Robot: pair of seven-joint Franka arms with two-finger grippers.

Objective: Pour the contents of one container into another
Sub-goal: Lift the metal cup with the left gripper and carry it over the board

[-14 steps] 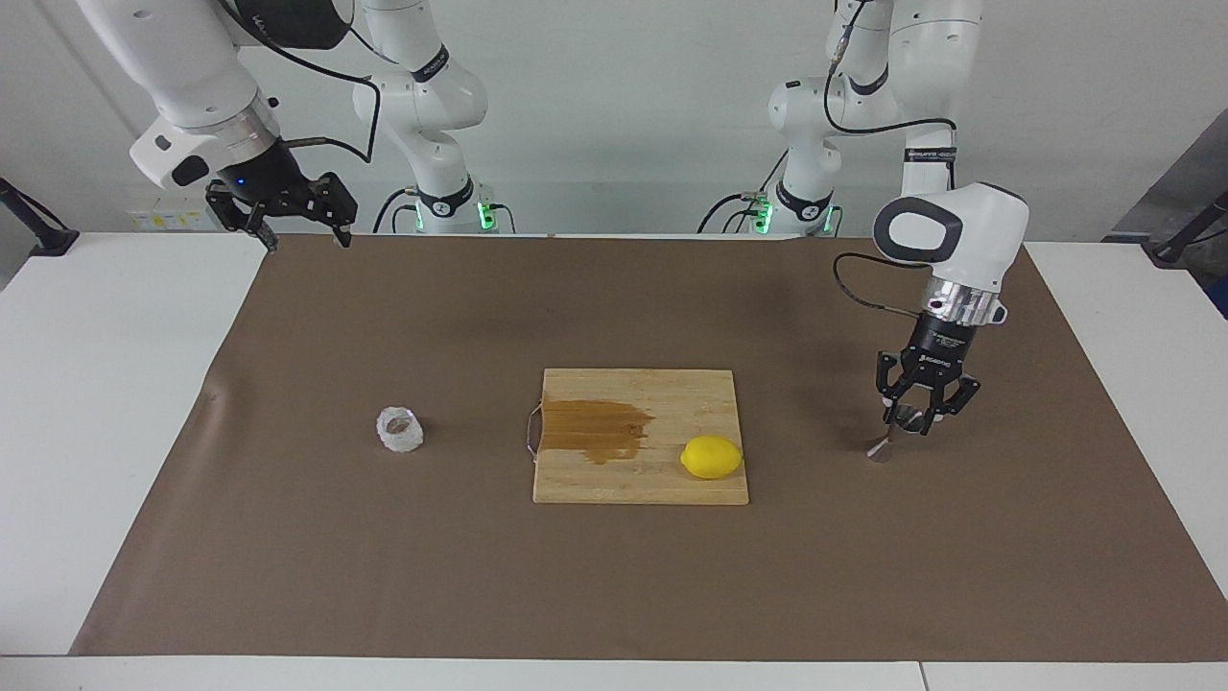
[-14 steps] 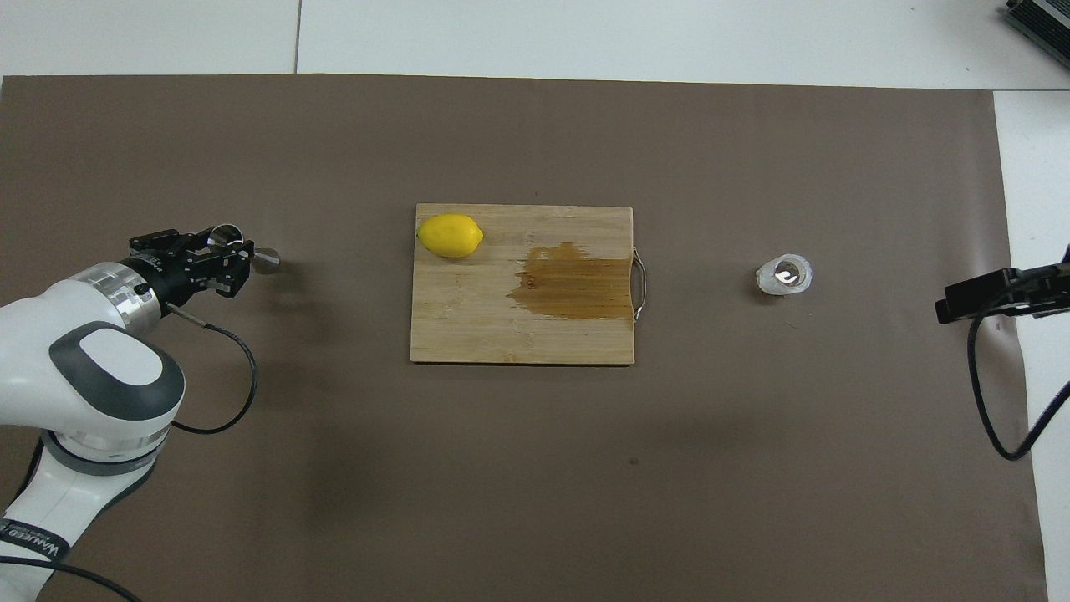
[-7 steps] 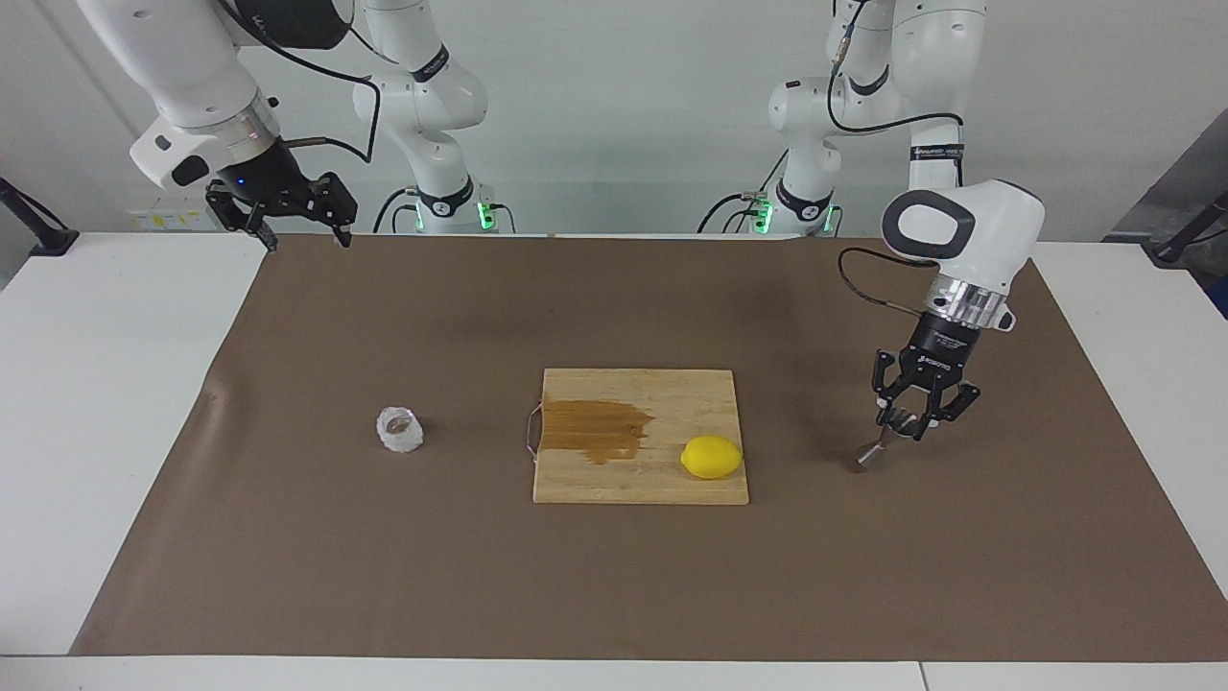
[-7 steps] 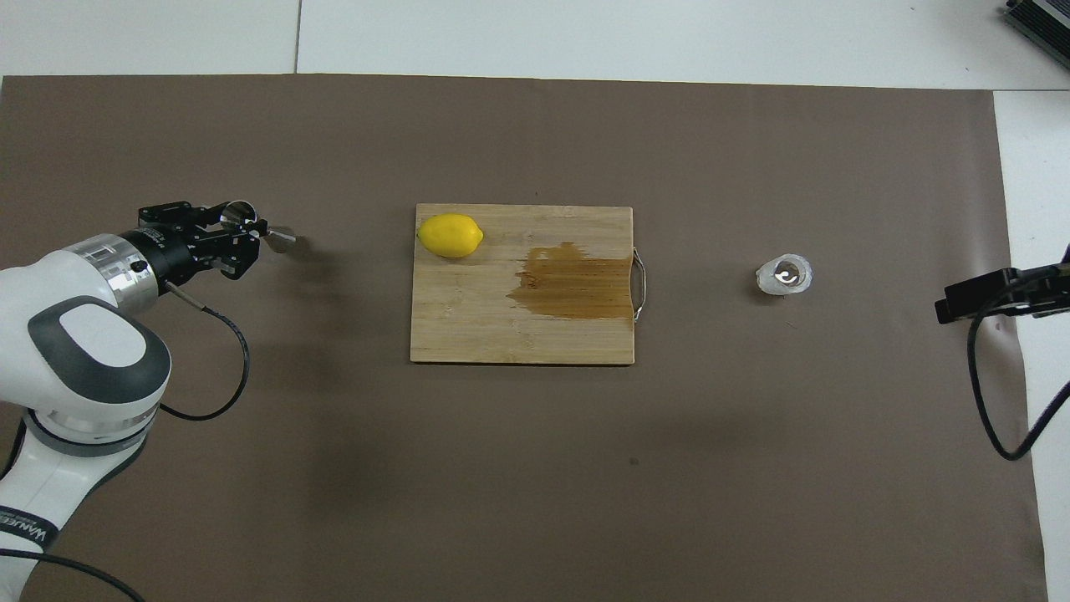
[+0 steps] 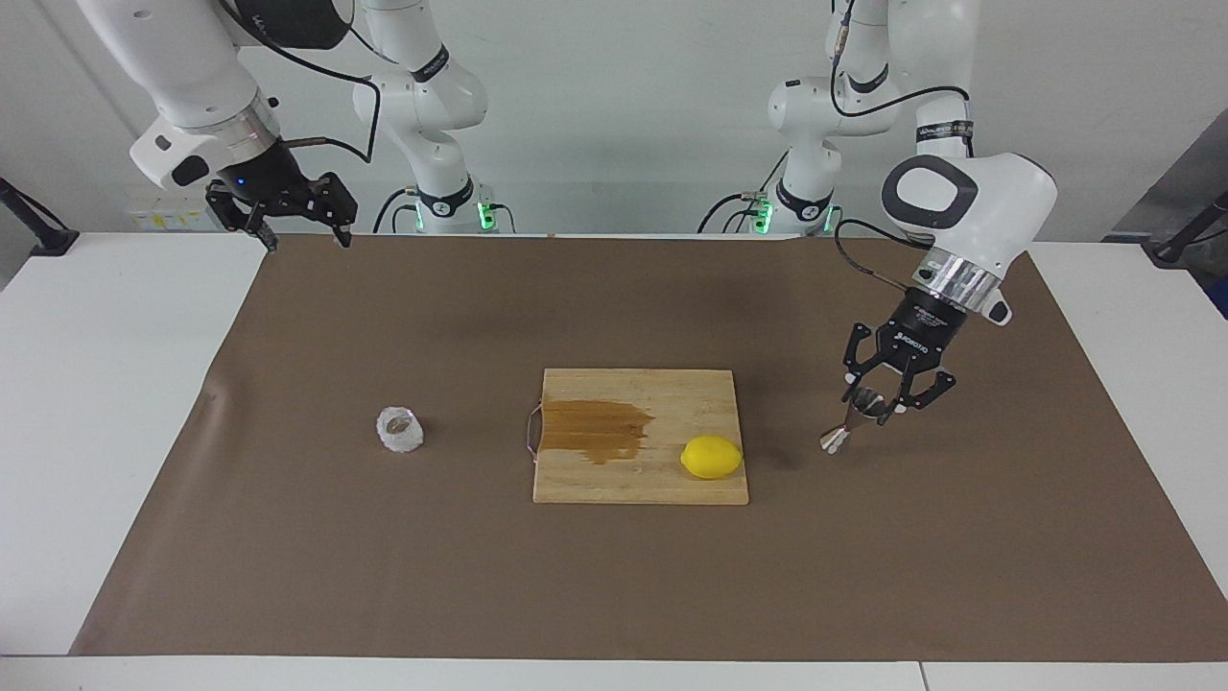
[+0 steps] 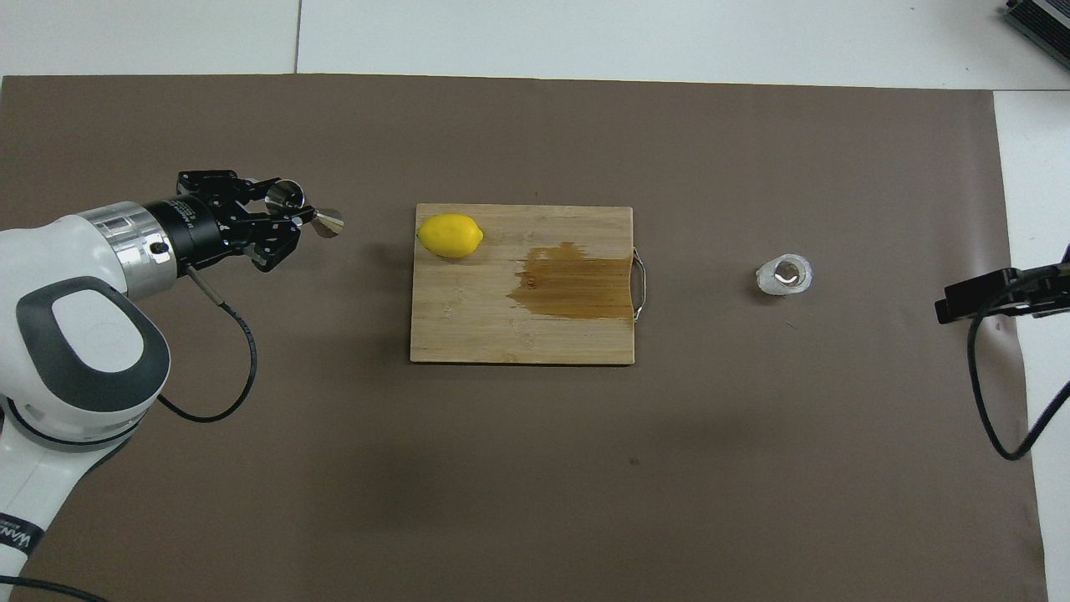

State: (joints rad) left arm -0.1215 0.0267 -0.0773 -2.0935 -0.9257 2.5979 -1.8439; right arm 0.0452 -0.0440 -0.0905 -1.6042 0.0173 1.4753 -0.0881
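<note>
**A:** Jigger (image 5: pixel 854 419) up off the desk (image 5: pixel 614 576), clamped at its upper cone in the left tool (image 5: pixel 884 404), tilted, lower cone pointing down toward the cutting board (image 5: pixel 641 480).

**B:** And the glass cup (image 5: pixel 399 430)?

**A:** Standing upright on the brown mat toward the right arm's end of the desk, well apart from the jigger. The board, with its brown stain (image 5: pixel 597 428) and the lemon (image 5: pixel 711 457), lies between them.

**B:** So that's the gap that matters.

**A:** I'd say so. The cup lies straight along the desk's length from the left tool, past the whole board. The jigger's long axis leans that way too.

**B:** Right tool (image 5: pixel 299 228)?

**A:** Waiting high over the middle of the mat's right edge, fingers spread, nothing in them. It looks nearer the cup than the left tool is, so my guess is it fetches the cup.
</note>
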